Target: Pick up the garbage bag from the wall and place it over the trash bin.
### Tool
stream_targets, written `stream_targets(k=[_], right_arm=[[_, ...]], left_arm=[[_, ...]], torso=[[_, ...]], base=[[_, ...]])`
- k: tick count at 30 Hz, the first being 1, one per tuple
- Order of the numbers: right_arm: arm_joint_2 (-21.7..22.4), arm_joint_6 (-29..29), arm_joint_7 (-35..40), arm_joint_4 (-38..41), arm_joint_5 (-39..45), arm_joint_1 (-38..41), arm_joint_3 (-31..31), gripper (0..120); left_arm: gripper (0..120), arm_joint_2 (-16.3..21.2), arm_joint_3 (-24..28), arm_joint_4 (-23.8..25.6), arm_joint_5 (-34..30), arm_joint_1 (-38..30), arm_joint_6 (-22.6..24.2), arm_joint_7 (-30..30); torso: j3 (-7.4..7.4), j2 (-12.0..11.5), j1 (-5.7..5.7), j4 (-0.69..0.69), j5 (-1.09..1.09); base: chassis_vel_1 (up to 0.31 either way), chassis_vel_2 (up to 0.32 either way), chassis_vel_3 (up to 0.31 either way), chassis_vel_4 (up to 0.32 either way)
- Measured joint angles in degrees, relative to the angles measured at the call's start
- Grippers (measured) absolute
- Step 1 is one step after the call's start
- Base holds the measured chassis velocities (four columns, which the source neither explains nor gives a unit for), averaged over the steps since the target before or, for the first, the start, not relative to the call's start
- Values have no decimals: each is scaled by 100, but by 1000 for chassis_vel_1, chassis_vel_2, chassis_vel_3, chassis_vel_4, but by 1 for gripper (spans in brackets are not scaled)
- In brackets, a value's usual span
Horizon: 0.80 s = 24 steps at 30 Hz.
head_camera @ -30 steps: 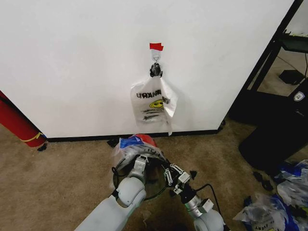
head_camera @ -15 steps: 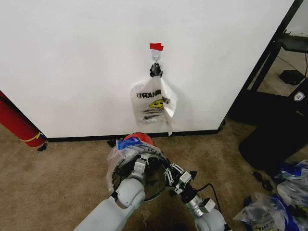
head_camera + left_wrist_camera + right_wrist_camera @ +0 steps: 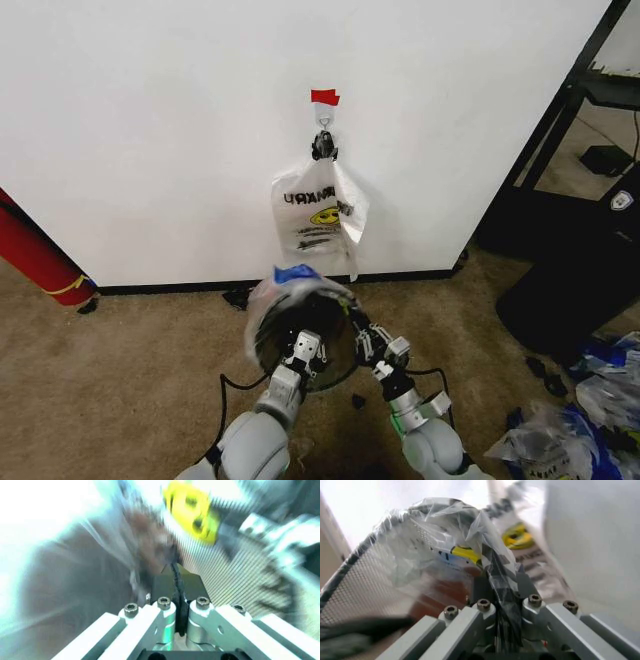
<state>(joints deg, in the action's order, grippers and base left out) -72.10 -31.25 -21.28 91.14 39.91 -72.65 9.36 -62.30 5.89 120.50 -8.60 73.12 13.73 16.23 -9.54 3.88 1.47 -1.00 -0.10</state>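
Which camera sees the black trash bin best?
The head view: the whole round trash bin shows below the wall, bag around its rim. The right wrist view catches its mesh side; the left wrist view, blurred mesh.

Head view evenly lit, sharp. Left wrist view motion-blurred, overexposed glare. Right wrist view backlit, soft at distance.

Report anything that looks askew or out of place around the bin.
The garbage bag sits lopsided over the trash bin, bunched toward the wall side. Only the right end effector pinches its plastic at the rim. Crumpled bags litter the carpet to the robot's right.
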Motion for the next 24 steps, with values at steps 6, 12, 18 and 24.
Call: stream_targets(k=[6, 12, 18, 24], right_arm=[[205, 719, -34, 105, 1697, -25, 40, 1], [316, 1056, 22, 167, 2237, -98, 140, 1], [278, 1094, 142, 302, 2443, -142, 226, 1], [283, 1090, 123, 385, 2523, -248, 283, 1]], left_arm=[[13, 171, -698, 702, 693, 584, -864, -715], [35, 212, -1298, 1059, 1388, 851, -1669, -1022], [54, 232, -1571, 849, 1460, 999, -1905, -976], [76, 105, -1653, 127, 1421, 810, -2123, -682]], torso=[[0, 0, 0, 0, -1], [0, 0, 0, 0, -1], [0, -1, 0, 2, 0], [0, -1, 0, 0, -2]], base=[[0, 0, 0, 0], [0, 0, 0, 0], [0, 0, 0, 0], [0, 0, 0, 0]])
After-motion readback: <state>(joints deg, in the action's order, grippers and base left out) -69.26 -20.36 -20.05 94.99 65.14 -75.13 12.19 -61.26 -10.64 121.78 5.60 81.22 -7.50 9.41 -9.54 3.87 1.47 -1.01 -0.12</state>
